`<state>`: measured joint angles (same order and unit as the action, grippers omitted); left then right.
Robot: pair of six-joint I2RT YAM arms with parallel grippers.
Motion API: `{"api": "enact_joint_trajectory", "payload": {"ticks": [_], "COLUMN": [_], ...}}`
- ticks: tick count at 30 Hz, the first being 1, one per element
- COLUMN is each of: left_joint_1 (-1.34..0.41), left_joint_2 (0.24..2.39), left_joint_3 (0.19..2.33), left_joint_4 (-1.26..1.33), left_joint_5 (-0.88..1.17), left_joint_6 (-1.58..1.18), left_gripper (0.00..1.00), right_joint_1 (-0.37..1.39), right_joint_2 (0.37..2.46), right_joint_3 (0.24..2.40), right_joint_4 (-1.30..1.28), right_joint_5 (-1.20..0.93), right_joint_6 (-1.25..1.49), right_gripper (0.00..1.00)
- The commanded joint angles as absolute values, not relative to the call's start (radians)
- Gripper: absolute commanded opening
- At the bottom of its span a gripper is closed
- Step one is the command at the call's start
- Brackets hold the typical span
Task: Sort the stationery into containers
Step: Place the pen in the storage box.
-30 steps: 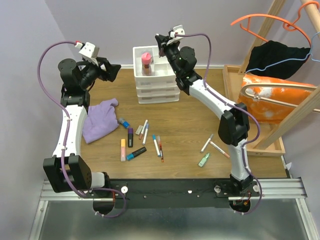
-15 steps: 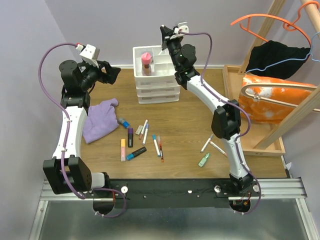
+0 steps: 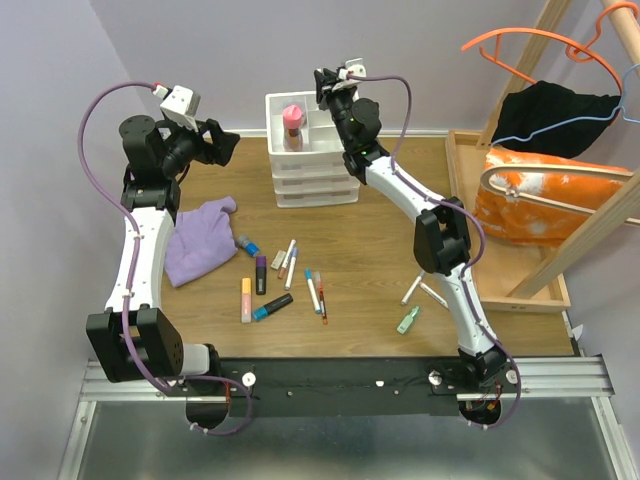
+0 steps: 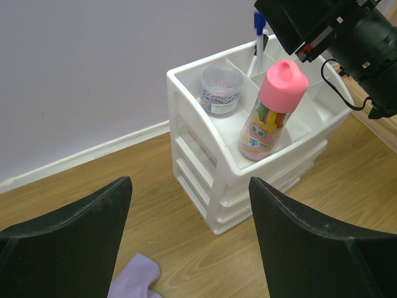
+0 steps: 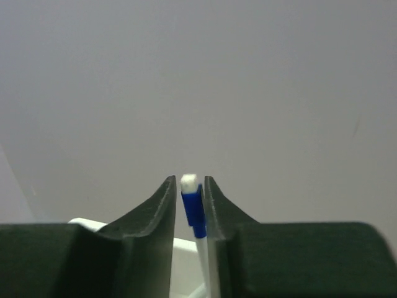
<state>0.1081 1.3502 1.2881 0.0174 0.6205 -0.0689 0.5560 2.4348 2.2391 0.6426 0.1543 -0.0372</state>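
The white drawer organiser [image 3: 276, 152] [image 4: 206, 134] stands at the back of the table. A blue-capped white pen [image 4: 258, 30] [image 5: 193, 208] stands upright in one of its rear compartments. My right gripper [image 3: 325, 85] [image 5: 187, 180] hangs over that compartment with its jaws slightly apart around the pen's cap. A gap shows on the cap's left side. Several pens and highlighters [image 3: 283, 278] lie loose mid-table, and a few more [image 3: 420, 296] lie to the right. My left gripper [image 3: 222, 143] [image 4: 189, 183] is open and empty, left of the organiser.
A pink-capped bottle of crayons [image 4: 274, 112] [image 3: 292, 124] and a jar of clips [image 4: 220, 90] sit in the organiser's top compartments. A purple cloth [image 3: 198, 240] lies at the left. A wooden tray-frame [image 3: 470, 190] with an orange bag and hangers stands at the right.
My right gripper shifted a little left over the organiser's back, and its jaws have parted from the pen. The left arm has hardly moved.
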Motion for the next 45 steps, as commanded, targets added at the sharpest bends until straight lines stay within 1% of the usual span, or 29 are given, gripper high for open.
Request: {"api": "enact_joint_trajectory", "payload": {"ticks": [1, 8, 10, 15, 16, 18, 19, 21, 22, 23, 24, 25, 27, 28, 29, 30, 33, 35, 38, 39, 40, 41, 42, 43, 44, 45], "left_joint_1": [0.107, 0.107, 0.109, 0.107, 0.107, 0.107, 0.109, 0.101, 0.097, 0.089, 0.08, 0.06, 0.017, -0.048, -0.081, -0.112, -0.182, -0.221, -0.256, -0.268, -0.268, -0.265, -0.241, -0.227, -0.212, -0.19], "left_joint_2": [1.324, 1.289, 1.264, 1.166, 1.151, 1.109, 1.095, 1.072, 1.069, 1.068, 1.066, 1.066, 1.077, 1.081, 1.083, 1.083, 1.083, 1.098, 1.115, 1.135, 1.146, 1.157, 1.169, 1.173, 1.177, 1.183], "left_joint_3": [1.278, 1.227, 1.201, 1.1, 1.089, 1.075, 1.063, 1.057, 1.052, 1.049, 1.043, 1.032, 1.028, 1.031, 1.028, 1.022, 0.989, 0.985, 0.963, 0.959, 0.956, 0.953, 0.954, 0.957, 0.96, 0.96], "left_joint_4": [0.025, 0.07, 0.071, 0.064, 0.055, 0.0, -0.047, -0.177, -0.223, -0.304, -0.337, -0.363, -0.429, -0.449, -0.483, -0.489, -0.498, -0.529, -0.552, -0.557, -0.561, -0.571, -0.58, -0.594, -0.624, -0.638], "left_joint_5": [0.595, 0.604, 0.604, 0.604, 0.601, 0.623, 0.629, 0.627, 0.627, 0.629, 0.629, 0.638, 0.634, 0.614, 0.598, 0.592, 0.588, 0.575, 0.548, 0.543, 0.538, 0.523, 0.514, 0.5, 0.486, 0.48], "left_joint_6": [-0.055, -0.094, -0.101, -0.233, -0.253, -0.285, -0.287, -0.302, -0.302, -0.296, -0.292, -0.287, -0.259, -0.208, -0.18, -0.16, -0.135, -0.124, -0.123, -0.117, -0.111, -0.109, -0.104, -0.1, -0.101, -0.103], "left_gripper": [0.85, 0.85, 0.85, 0.86, 0.85, 0.85, 0.85, 0.84, 0.82, 0.81, 0.79, 0.77, 0.72, 0.71, 0.7, 0.69, 0.68, 0.66, 0.63, 0.63, 0.63, 0.63, 0.64, 0.66, 0.67, 0.69], "right_joint_1": [0.552, 0.551, 0.552, 0.561, 0.563, 0.566, 0.569, 0.583, 0.589, 0.6, 0.621, 0.632, 0.661, 0.667, 0.67, 0.672, 0.672, 0.672, 0.67, 0.67, 0.672, 0.672, 0.67, 0.67, 0.672, 0.673], "right_joint_2": [2.387, 2.275, 2.208, 2.028, 1.96, 1.89, 1.822, 1.738, 1.702, 1.619, 1.58, 1.537, 1.427, 1.395, 1.367, 1.309, 1.224, 1.2, 1.167, 1.163, 1.176, 1.198, 1.225, 1.259, 1.341, 1.36], "right_joint_3": [2.201, 2.115, 2.082, 1.909, 1.878, 1.797, 1.766, 1.688, 1.599, 1.542, 1.496, 1.401, 1.32, 1.278, 1.222, 1.189, 1.106, 1.079, 1.033, 1.0, 0.994, 0.996, 1.008, 1.05, 1.072, 1.069], "right_joint_4": [0.686, 0.651, 0.631, 0.592, 0.55, 0.468, 0.377, 0.287, 0.211, 0.175, 0.145, 0.086, 0.037, -0.016, -0.058, -0.09, -0.193, -0.245, -0.27, -0.261, -0.233, -0.232, -0.236, -0.277, -0.303, -0.304], "right_joint_5": [0.186, 0.195, 0.202, 0.204, 0.207, 0.203, 0.18, 0.144, 0.112, 0.103, 0.1, 0.085, 0.08, 0.08, 0.069, 0.046, -0.041, -0.077, -0.109, -0.109, -0.086, -0.075, -0.071, -0.102, -0.129, -0.155], "right_joint_6": [-0.025, 0.026, 0.028, 0.014, 0.018, 0.057, 0.069, 0.097, 0.1, 0.1, 0.103, 0.1, 0.089, 0.083, 0.051, 0.025, -0.051, -0.038, -0.005, 0.049, 0.069, 0.086, 0.118, 0.13, 0.138, 0.149], "right_gripper": [0.36, 0.37, 0.37, 0.37, 0.37, 0.37, 0.37, 0.37, 0.37, 0.36, 0.37, 0.37, 0.36, 0.36, 0.36, 0.36, 0.39, 0.41, 0.41, 0.41, 0.4, 0.35, 0.34, 0.34, 0.33, 0.34]}}
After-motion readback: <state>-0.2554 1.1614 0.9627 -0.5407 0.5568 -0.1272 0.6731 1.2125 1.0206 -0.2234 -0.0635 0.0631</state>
